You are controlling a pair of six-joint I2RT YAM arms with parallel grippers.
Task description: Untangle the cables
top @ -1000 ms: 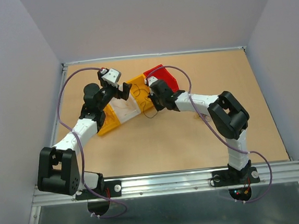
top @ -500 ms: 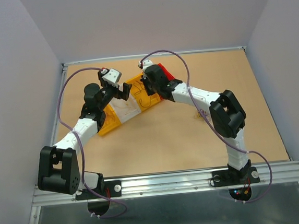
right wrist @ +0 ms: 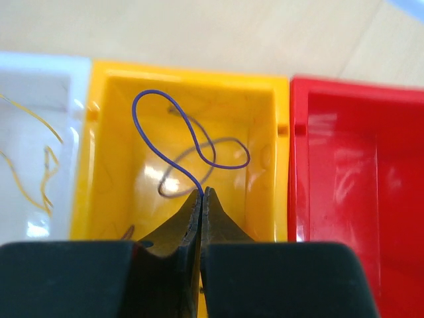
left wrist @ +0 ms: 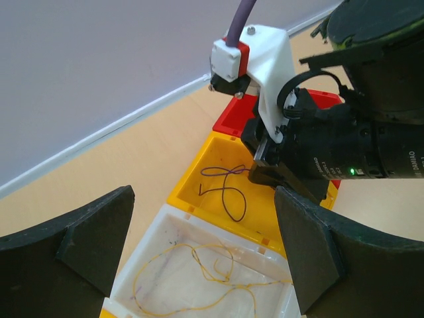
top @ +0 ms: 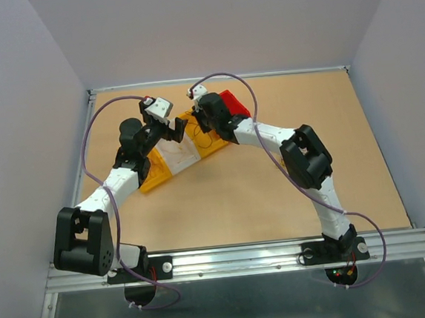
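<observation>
At the left, left gripper [left wrist: 204, 199] spread wide and holding nothing, hovering over a white plastic bin [left wrist: 212, 228] with a thin yellow-orange wire [left wrist: 199, 250] lying loose inside. Just to the right, touching it, a yellow plastic bin [right wrist: 185, 69] with a thin blue-purple wire [right wrist: 199, 140] curled in a figure-eight loop. One end pinched by the right gripper [right wrist: 202, 193], closed tight on it from above; the loop stretching away from the tips toward the far wall of this bin. Clearly nearer, the right arm. Probably next: releasing the wire here. At the far right, a red plastic bin [right wrist: 358, 89], adjoining the yellow one.
</observation>
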